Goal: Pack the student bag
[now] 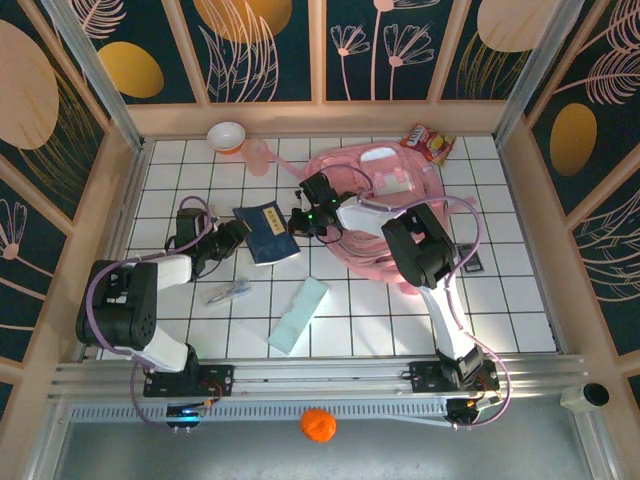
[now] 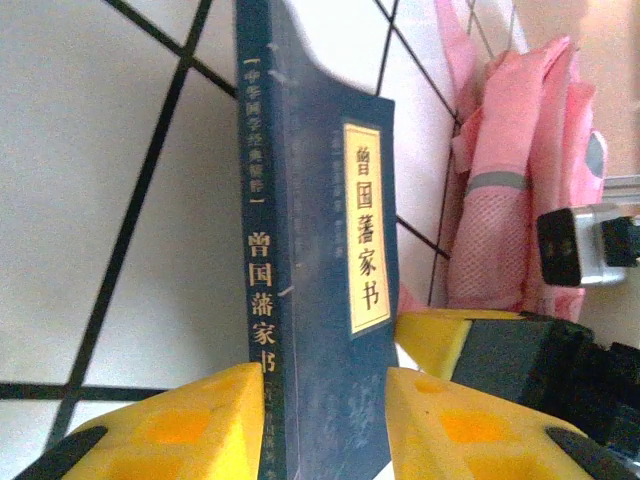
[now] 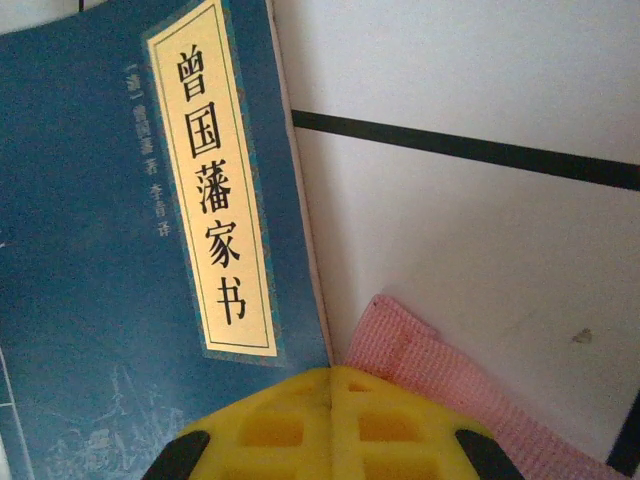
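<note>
The student bag [image 1: 400, 195] is a big pink backpack lying at the table's centre-right; its pink mesh side [image 2: 505, 200] shows in the left wrist view. A dark blue book [image 1: 265, 232] with a cream title label lies just left of it. My left gripper [image 1: 232, 238] is part open on the book [image 2: 320, 250]: one yellow finger presses the spine, the other the cover, gripper [image 2: 325, 385]. My right gripper [image 1: 300, 218] is shut, pads pressed together [image 3: 332, 375], hovering over the book's [image 3: 120, 250] corner and a pink bag strap [image 3: 440, 365].
Some pens [image 1: 228, 293] and a pale green case [image 1: 298, 314] lie on the white tiles in front of the book. At the back stand a white bowl [image 1: 227, 134], a pink cup [image 1: 258, 155] and a red snack packet [image 1: 427, 142]. An orange ball [image 1: 318, 424] sits beyond the near rail.
</note>
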`<state>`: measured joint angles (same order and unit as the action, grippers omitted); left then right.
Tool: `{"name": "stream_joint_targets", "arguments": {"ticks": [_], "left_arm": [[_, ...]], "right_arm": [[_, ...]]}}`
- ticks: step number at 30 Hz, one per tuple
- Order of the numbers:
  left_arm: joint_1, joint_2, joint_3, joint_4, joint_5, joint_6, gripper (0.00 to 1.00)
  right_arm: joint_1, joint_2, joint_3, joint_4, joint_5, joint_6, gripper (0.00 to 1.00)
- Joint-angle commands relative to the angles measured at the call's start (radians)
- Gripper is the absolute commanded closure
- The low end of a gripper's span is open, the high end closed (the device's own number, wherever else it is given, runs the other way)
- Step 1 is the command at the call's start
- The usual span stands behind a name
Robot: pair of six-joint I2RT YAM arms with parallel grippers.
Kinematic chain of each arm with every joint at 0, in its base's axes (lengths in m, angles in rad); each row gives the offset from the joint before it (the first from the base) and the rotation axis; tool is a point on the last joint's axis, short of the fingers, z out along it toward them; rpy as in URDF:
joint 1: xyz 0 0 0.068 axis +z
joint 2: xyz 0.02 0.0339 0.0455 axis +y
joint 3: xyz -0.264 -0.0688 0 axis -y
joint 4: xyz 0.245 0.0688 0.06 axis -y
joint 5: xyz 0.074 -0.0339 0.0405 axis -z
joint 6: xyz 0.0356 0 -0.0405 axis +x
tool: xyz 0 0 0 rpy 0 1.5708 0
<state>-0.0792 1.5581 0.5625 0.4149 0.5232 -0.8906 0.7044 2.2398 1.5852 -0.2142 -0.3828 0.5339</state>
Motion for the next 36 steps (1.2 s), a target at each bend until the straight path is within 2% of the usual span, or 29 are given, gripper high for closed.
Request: {"name": "stream_joint_targets", "arguments": {"ticks": [1, 6, 10, 23, 33, 36], "left_arm": [[-0.068, 0.019, 0.031, 0.109, 0.199, -0.050, 0.64], [-0.074, 0.007, 0.025, 0.130, 0.212, -0.064, 0.64], [-0.079, 0.019, 0.040, 0.025, 0.148, 0.004, 0.64], [-0.103, 0.148, 0.036, 0.094, 0.111, 0.005, 0.64], [-0.106, 0.198, 0.028, -0.036, 0.006, 0.078, 0.63], [-0.105, 0.194, 0.027, -0.054, -0.007, 0.088, 0.63]], "right_arm": [[0.042, 0.008, -0.040, -0.002, -0.091, 0.028, 0.95], [0.041, 0.007, -0.048, 0.009, -0.090, 0.038, 0.95], [0.041, 0.003, -0.048, 0.018, -0.091, 0.043, 0.95], [0.041, -0.003, -0.062, 0.029, -0.088, 0.049, 0.95], [0.048, 0.007, -0.057, 0.008, -0.059, 0.048, 0.92], [0.052, 0.025, -0.043, -0.036, -0.027, 0.041, 0.94]]}}
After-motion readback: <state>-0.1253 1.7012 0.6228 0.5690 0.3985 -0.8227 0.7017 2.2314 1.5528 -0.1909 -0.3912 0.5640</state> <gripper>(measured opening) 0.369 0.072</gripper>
